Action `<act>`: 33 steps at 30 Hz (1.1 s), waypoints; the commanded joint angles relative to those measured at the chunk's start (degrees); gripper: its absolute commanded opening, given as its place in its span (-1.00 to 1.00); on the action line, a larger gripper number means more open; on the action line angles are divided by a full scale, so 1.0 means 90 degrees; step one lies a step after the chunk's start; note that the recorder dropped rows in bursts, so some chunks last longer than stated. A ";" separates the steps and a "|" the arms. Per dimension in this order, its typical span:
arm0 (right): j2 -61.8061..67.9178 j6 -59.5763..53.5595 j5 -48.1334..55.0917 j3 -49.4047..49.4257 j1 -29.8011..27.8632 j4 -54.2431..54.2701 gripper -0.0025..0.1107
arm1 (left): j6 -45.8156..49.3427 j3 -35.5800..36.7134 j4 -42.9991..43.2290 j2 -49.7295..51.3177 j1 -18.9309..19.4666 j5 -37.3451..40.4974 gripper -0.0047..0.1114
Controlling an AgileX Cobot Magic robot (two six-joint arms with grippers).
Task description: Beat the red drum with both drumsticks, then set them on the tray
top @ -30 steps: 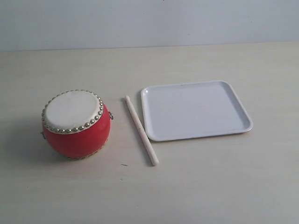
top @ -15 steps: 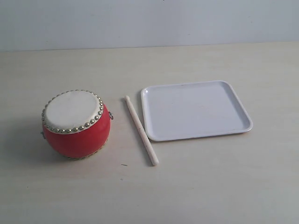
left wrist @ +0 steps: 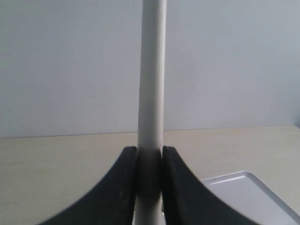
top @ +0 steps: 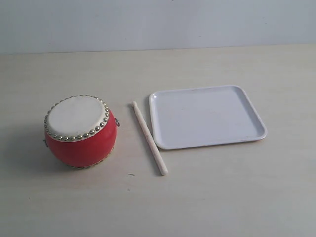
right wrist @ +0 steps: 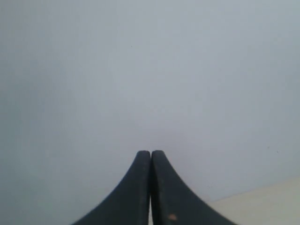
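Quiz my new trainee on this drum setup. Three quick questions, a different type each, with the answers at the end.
1. True or false: a stick lies in the tray.
2. Multiple choice: the stick on the table lies (A) between the drum and the tray, (B) on top of the drum, (C) on the far side of the tray from the drum.
3. Fill in: the right hand is shut on nothing; the left hand is shut on a ____.

Key: 1 false; 2 A; 3 stick.
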 commanded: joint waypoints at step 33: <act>0.9191 0.8865 -0.2537 -0.4210 0.0213 -1.1775 -0.96 | 0.0006 0.0004 0.0013 -0.0039 0.0008 -0.0023 -0.90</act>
